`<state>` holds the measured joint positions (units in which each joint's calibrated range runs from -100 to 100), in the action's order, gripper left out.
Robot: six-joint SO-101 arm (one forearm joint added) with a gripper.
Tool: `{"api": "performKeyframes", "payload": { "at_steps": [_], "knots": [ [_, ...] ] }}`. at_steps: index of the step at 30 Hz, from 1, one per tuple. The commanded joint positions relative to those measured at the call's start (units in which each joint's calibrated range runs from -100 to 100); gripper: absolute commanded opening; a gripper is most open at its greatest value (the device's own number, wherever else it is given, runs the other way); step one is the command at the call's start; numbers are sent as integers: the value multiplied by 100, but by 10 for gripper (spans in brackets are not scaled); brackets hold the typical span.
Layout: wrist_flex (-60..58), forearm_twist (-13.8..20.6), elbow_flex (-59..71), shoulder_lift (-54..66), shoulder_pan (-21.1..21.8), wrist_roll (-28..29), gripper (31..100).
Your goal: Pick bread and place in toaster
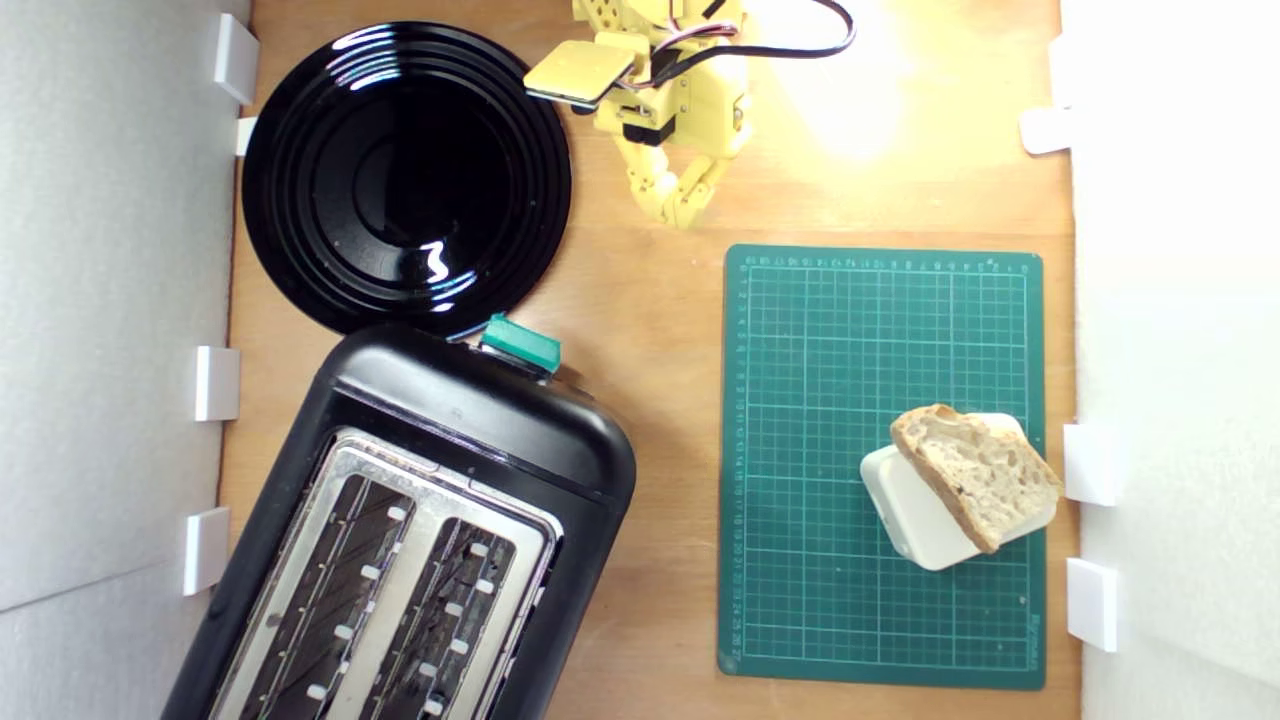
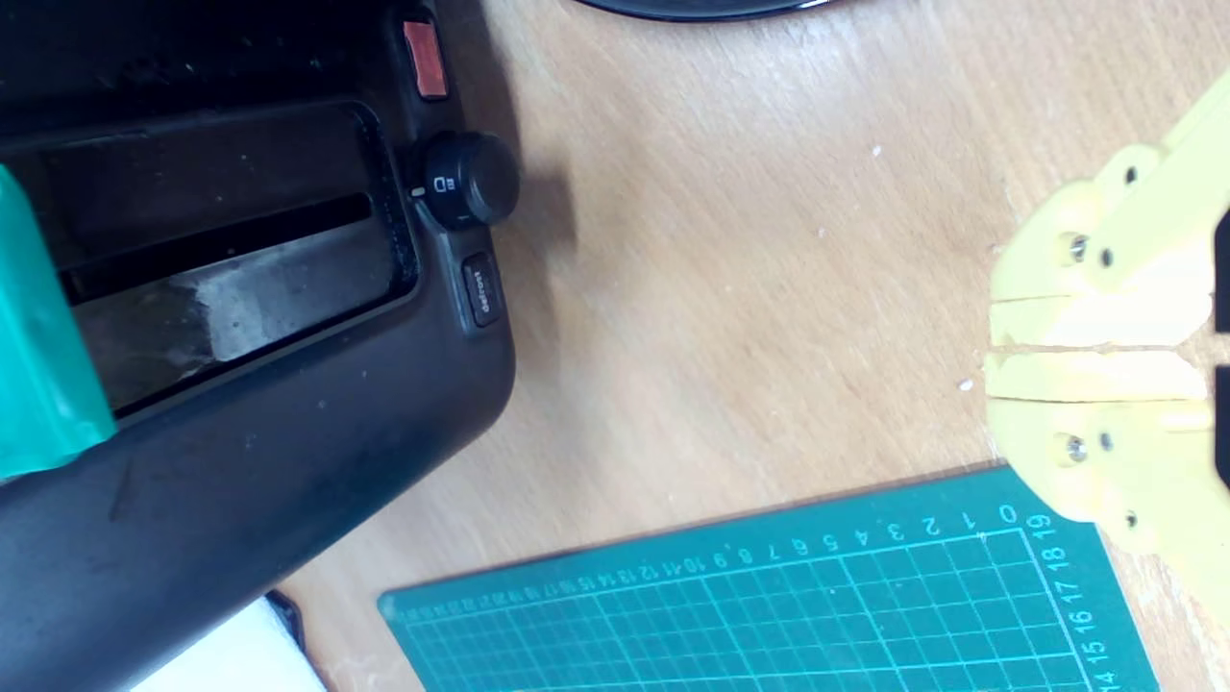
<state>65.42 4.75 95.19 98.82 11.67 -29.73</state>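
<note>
Claw (image 1: pixel 683 208), yellow plastic, one: tips pressed together, empty, above the bare wooden desk (image 1: pixel 660 330). Exterior view's left to right: one round glossy black plate (image 1: pixel 405 175); one black two-slot toaster (image 1: pixel 420 530), button reading "defrost"; one green gridded cutting mat (image 1: pixel 800 400); one slice of crusty bread (image 1: pixel 975 472) atop one cream-white box (image 1: pixel 915 520).

glossy black plate (image 1: pixel 405 175), wooden table (image 1: pixel 650 400), silver metal-topped toaster (image 1: pixel 420 530).
</note>
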Motion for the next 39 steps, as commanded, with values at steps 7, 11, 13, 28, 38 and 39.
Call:
{"api": "performKeyframes", "payload": {
  "at_steps": [7, 11, 13, 28, 38, 39],
  "knots": [
    [19, 5, 27, -24, 34, -27, 403],
    [19, 5, 27, -24, 34, -27, 403],
    [19, 5, 27, -24, 34, -27, 407],
    [19, -4, 27, -32, 9, -22, 403],
    [11, -4, 27, -32, 42, -54, 408],
    [11, -4, 27, -32, 42, -59, 404]
  ]
}}
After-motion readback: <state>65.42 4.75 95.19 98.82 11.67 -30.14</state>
